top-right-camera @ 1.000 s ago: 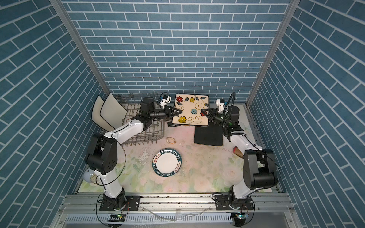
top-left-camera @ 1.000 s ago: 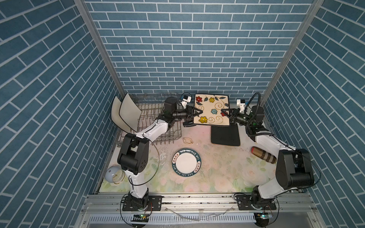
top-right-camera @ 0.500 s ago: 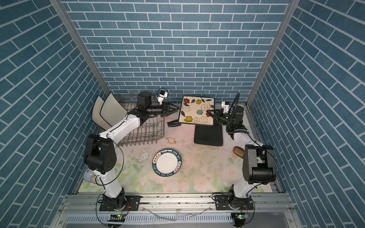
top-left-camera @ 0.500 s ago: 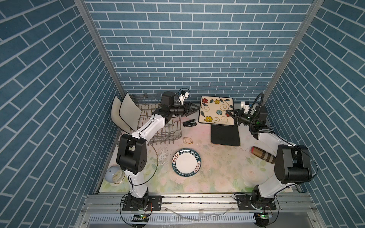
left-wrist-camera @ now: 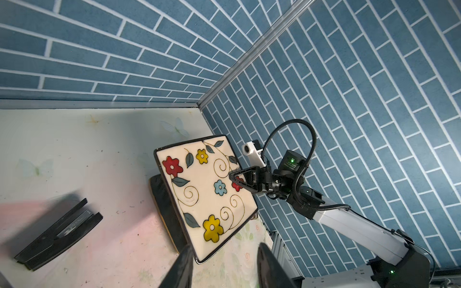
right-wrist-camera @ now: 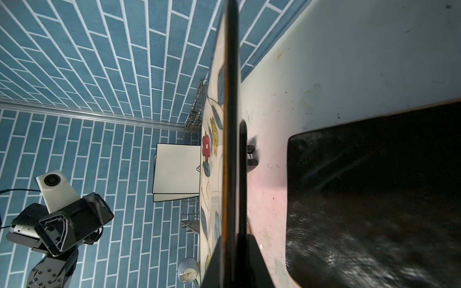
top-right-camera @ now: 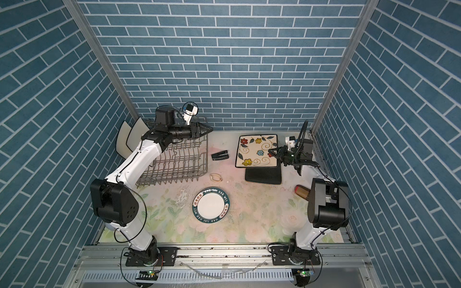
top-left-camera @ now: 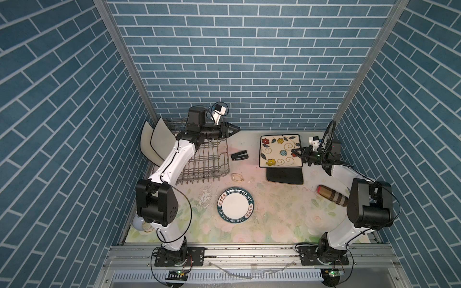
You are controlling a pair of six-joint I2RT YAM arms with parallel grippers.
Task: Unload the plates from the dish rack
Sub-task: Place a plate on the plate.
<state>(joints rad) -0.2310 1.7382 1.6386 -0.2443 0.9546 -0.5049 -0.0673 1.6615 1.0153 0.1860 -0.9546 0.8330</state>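
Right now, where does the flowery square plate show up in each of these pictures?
In a top view: the flowered plate is right of centre, near the back wall.
In a top view: same spot, slightly further left.
Left wrist: around the centre, painted face showing.
Right wrist: edge-on, a dark strip through the centre.
Shared landmark: the black plate close by it.
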